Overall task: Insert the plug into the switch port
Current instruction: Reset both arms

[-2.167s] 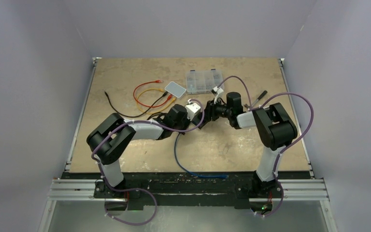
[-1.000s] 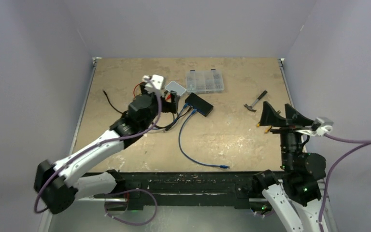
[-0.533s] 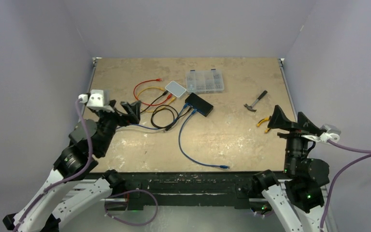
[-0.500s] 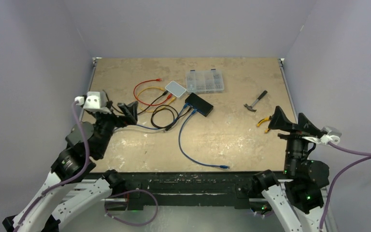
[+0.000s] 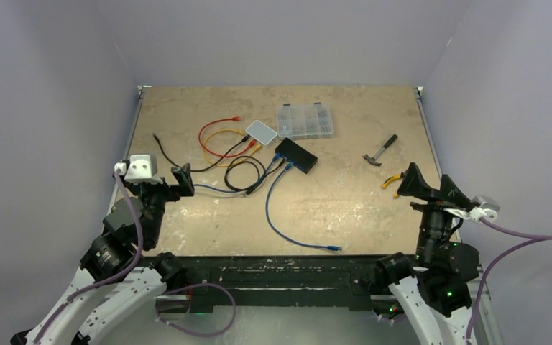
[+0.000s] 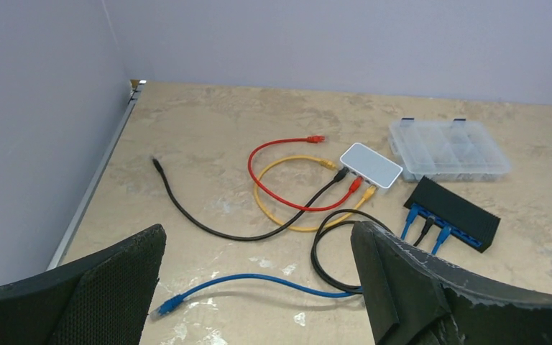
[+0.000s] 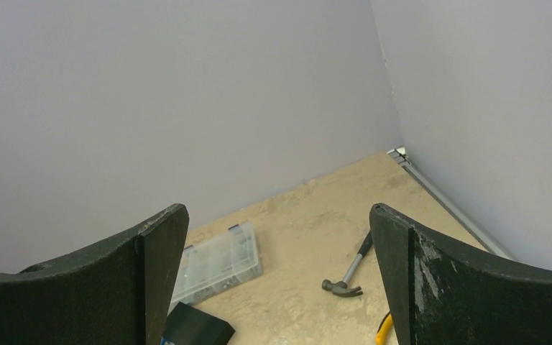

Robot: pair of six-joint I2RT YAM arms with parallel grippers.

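Note:
The black switch [image 5: 295,154] lies mid-table, also seen in the left wrist view [image 6: 451,213] and the right wrist view [image 7: 194,327]. Two blue plugs and a black plug [image 6: 424,231] sit in its front ports. One blue cable runs toward the near edge and ends in a loose plug [image 5: 336,249]. The other runs left and ends in a loose plug [image 6: 167,306]. My left gripper [image 5: 169,183] [image 6: 259,287] hangs open at the near left, above that loose end, holding nothing. At the near right my right gripper [image 5: 430,185] [image 7: 279,273] is open and empty.
A small white box [image 5: 261,131] holds red, yellow and black cables [image 5: 212,140]. Behind the switch stands a clear organiser case [image 5: 303,120]. A hammer [image 5: 379,152] and yellow-handled pliers [image 5: 389,182] lie at the right. A loose black cable [image 5: 169,154] trails left.
Both arms have drawn back from the switch and risen, the left one swinging left and up. The left jaws opened fully. The cables stay plugged in.

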